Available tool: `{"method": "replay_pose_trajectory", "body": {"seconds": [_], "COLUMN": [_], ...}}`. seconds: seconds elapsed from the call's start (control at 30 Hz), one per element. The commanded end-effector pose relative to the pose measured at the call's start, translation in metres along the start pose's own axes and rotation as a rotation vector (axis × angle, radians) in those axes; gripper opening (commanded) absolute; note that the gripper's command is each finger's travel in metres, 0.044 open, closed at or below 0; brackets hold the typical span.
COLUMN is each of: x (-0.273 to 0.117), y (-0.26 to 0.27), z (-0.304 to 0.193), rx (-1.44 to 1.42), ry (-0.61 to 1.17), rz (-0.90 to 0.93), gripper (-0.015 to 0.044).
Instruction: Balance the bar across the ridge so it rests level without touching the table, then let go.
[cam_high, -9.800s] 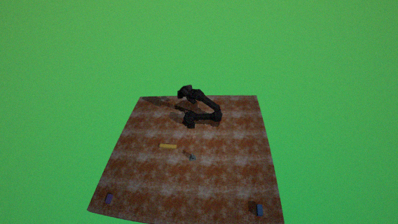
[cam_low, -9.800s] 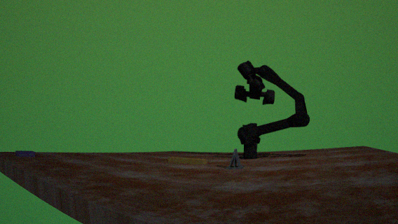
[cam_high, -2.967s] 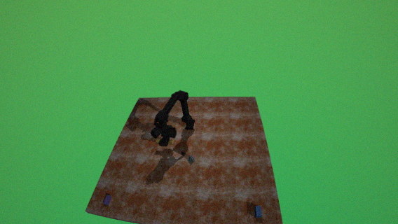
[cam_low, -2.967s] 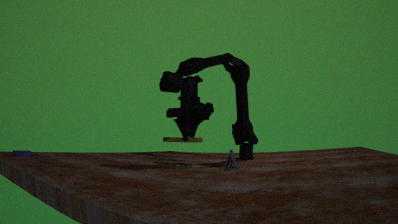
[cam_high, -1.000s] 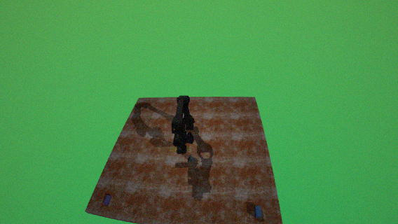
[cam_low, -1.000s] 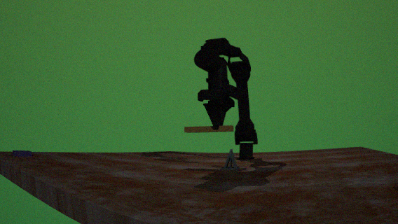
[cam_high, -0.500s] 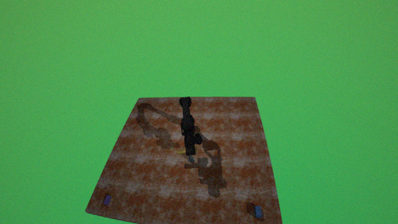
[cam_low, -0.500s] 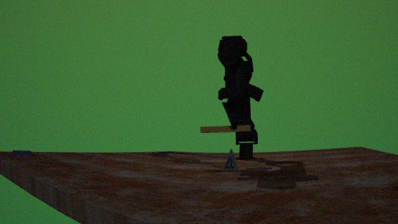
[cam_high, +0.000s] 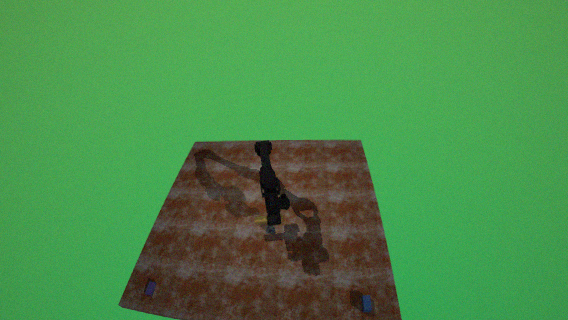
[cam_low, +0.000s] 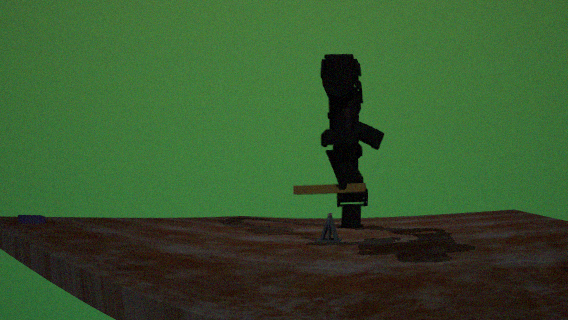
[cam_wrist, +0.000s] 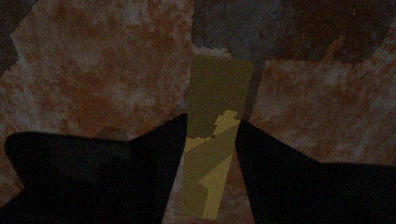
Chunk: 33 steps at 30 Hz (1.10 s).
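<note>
Fingers (cam_low: 342, 186): black, tapering to blunt tips, closed on the long sides of the bar (cam_high: 260, 219) (cam_low: 315, 189) (cam_wrist: 220, 95). Bar flat, straight, rectangular, dull yellow-ochre, smooth-faced; wrist view shows it banded with shadow. Held in the air above the bench (cam_high: 210, 250) (cam_low: 225, 270) (cam_wrist: 100, 90), close to level, a slight tilt in the exterior view. Ridge (cam_high: 270, 230) (cam_low: 329, 230): grey, narrow-topped, A-shaped from the side, standing on the bench below the bar, the two apart. Bench top mottled rust-brown and grey, blotchy; streaked down its edge. Two small blocks near the bench's far corners from the arm (cam_high: 267, 175) (cam_low: 344, 100): purple block (cam_high: 150, 288) (cam_low: 32, 219), blue block (cam_high: 367, 303), both box-shaped. Arm black, jointed, angular.
</note>
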<state>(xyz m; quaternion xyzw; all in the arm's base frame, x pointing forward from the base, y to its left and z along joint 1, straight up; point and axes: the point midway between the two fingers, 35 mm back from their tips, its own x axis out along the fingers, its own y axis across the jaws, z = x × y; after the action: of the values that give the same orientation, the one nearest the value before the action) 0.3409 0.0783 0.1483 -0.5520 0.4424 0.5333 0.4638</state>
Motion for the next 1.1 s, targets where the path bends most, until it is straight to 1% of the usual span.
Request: {"method": "replay_pose_trajectory", "body": {"seconds": [0.0,0.53,1.07], "x": [0.007,0.032,0.032], "y": [0.001,0.003,0.003], "z": [0.0,-0.001,-0.001], "rx": [0.004,0.004,0.004], "ry": [-0.003,-0.002,-0.002], "rz": [0.005,0.006,0.006], "gripper": [0.0,0.0,0.0]}}
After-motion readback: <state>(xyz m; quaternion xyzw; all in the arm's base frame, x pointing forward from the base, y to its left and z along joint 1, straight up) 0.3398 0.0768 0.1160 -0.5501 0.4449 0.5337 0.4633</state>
